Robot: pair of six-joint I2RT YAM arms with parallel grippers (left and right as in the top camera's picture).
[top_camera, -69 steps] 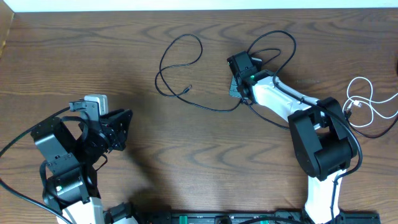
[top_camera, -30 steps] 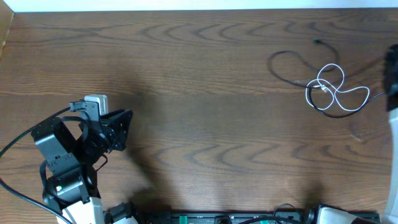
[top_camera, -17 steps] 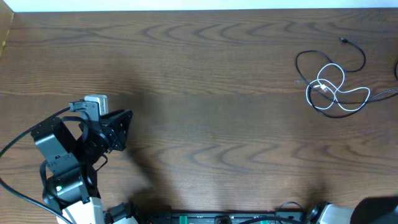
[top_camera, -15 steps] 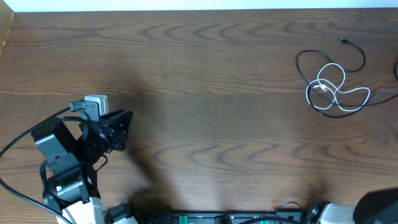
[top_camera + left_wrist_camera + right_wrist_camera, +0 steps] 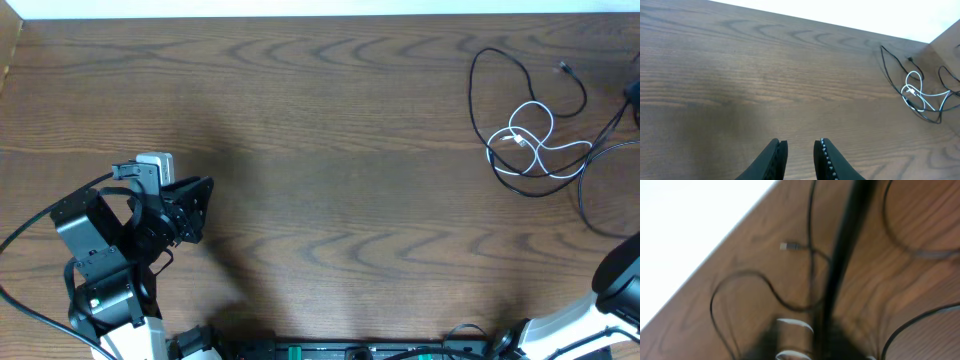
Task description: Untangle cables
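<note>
The cables lie tangled at the table's far right: a white cable point(image 5: 532, 142) looped through black cables point(image 5: 478, 75), and one small plug point(image 5: 566, 69) lies free. From the tangle a long black strand point(image 5: 588, 175) runs to the right edge. The left wrist view has the white cable point(image 5: 918, 95) and a black cable point(image 5: 894, 58) far off to the right. My left gripper point(image 5: 204, 208) point(image 5: 801, 146) hovers at the near left, open and empty. My right gripper point(image 5: 800, 350) is high over the table, to the right of the white cable point(image 5: 796, 324). Its fingers stand apart with a black strand point(image 5: 842, 255) beside them.
My right arm point(image 5: 618, 285) rises at the near right corner, and most of it is out of the overhead view. My left arm's black wire point(image 5: 30, 310) trails off the near left. The table's far edge point(image 5: 320, 17) meets a white wall.
The black loop of the tangle has stretched toward the far edge, and a long black strand now reaches the right side. My right arm has moved to the right. The left arm has not moved.
</note>
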